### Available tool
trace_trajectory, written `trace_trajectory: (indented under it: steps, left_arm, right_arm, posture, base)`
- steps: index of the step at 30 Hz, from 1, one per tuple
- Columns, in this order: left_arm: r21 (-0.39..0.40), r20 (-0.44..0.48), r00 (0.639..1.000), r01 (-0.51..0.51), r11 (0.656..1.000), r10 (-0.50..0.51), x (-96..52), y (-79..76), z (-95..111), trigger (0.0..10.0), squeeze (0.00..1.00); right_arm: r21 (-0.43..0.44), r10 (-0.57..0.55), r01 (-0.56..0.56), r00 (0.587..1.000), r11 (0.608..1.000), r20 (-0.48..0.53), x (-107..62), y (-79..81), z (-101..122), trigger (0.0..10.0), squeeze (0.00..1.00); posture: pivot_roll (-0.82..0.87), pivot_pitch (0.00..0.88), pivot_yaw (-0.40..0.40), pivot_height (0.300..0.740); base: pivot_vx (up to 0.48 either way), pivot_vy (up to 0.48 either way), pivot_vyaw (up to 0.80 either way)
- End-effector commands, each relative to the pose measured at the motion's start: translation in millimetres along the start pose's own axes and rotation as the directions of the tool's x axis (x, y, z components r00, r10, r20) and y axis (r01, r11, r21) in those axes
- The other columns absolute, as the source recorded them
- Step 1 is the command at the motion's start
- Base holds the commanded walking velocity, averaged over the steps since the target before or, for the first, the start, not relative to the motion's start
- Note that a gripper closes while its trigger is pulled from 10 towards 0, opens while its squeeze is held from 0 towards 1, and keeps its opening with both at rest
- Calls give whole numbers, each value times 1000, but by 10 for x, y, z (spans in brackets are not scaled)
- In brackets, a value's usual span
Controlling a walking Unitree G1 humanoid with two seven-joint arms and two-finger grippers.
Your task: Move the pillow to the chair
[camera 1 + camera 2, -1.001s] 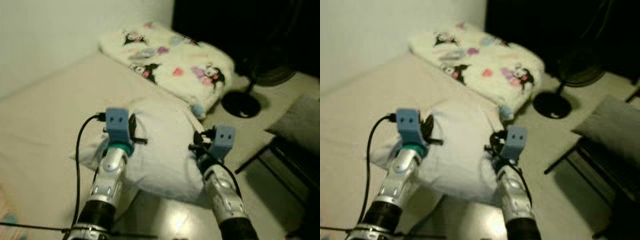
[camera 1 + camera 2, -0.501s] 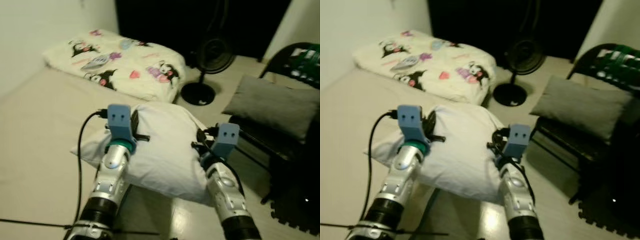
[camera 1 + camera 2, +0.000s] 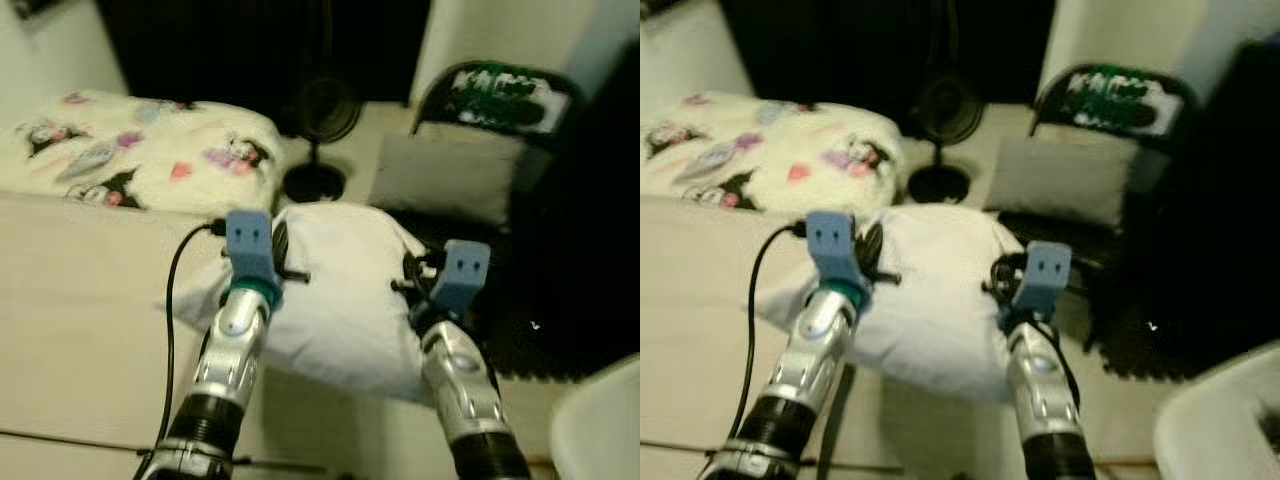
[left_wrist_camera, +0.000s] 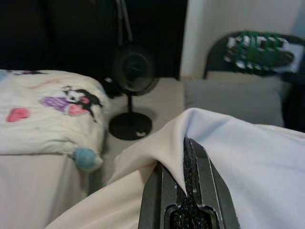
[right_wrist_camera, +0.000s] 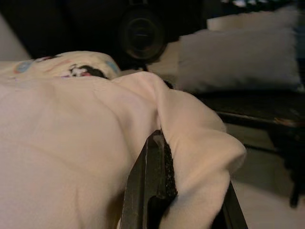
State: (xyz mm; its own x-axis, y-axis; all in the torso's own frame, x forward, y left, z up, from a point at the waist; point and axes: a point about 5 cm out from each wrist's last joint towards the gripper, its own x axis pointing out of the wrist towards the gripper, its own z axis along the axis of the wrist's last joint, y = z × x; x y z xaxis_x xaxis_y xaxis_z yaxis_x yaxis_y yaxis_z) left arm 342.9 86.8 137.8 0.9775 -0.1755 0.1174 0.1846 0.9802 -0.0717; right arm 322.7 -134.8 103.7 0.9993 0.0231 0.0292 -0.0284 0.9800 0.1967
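Observation:
A white pillow point(image 3: 340, 290) hangs in the air between my two arms, in front of me. My left gripper point(image 3: 283, 262) is shut on its left side, the cloth pinched between the black fingers point(image 4: 190, 191). My right gripper point(image 3: 412, 283) is shut on its right side, with fabric bunched over the fingers point(image 5: 155, 186). Ahead and to the right stands a dark folding chair point(image 3: 500, 100) with a grey cushion point(image 3: 445, 180) on its seat and a green-and-white item over its backrest.
A bed point(image 3: 70, 300) lies to my left, with a cream cartoon-print blanket point(image 3: 140, 150) at its far end. A black floor fan point(image 3: 318, 150) stands between bed and chair. A white curved edge point(image 3: 600, 420) shows at the lower right.
The camera has swung to the right: the bed and blanket slid left, and the chair with its grey cushion came to the centre. Both grippers still hold the pillow the same way.

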Motion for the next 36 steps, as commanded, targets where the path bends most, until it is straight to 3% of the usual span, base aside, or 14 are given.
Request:
trace_trajectory:
  steps: [1,36]
  left_arm:
    - [12,47,997,54,998,-54,27,-120,82,10000,0]
    - [-16,37,996,81,997,-81,-44,-131,27,10000,0]
  right_arm:
    - [-14,41,-41,998,999,39,19,94,72,10000,0]
    - [-27,55,-53,997,998,60,27,134,117,10000,0]
  posture:
    - [-11,0,113,740]
    - [-16,0,124,740]
  base:
    - [0,0,-800]
    - [0,0,-800]
